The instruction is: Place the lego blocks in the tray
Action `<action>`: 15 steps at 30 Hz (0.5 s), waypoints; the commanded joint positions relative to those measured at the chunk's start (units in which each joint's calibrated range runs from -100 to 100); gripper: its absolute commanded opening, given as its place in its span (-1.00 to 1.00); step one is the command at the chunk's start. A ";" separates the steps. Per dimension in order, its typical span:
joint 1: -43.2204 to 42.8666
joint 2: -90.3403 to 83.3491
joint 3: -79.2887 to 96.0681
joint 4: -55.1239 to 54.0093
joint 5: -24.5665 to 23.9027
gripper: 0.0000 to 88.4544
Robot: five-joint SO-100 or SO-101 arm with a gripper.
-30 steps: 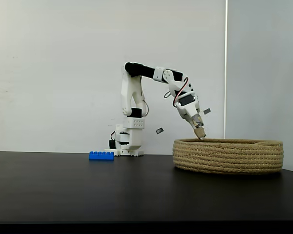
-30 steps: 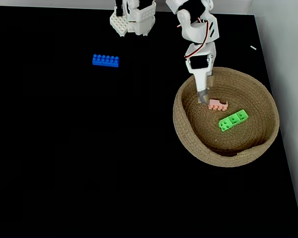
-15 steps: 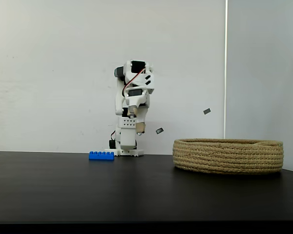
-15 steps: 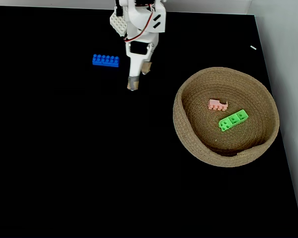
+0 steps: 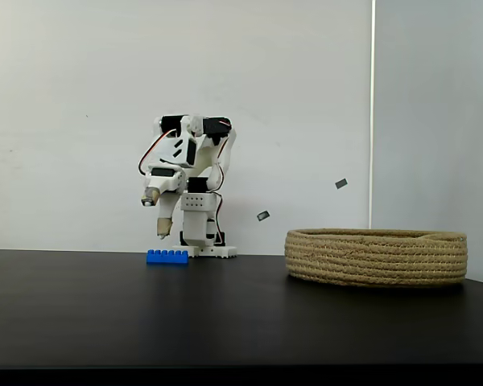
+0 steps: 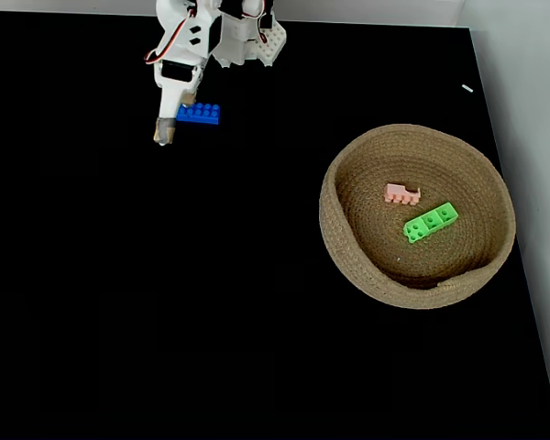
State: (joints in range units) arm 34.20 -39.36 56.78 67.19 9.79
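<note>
Fixed views, claw [image 6: 169, 128] swung from mid-table to above blue brick [image 6: 199, 113]

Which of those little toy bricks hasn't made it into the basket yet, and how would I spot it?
Start at the white robot arm's base at the far edge of the black table. Just in front of it, beside the gripper, lies the blue brick. Its pink and green neighbours lie inside the rope basket; it alone rests on the bare tabletop.
</note>
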 commanded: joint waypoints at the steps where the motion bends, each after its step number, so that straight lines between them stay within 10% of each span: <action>1: 4.13 5.82 -2.29 1.99 2.00 0.22; 15: 6.52 14.59 5.28 -7.68 2.25 -0.16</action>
State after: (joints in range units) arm 39.98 -25.28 61.20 62.40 11.60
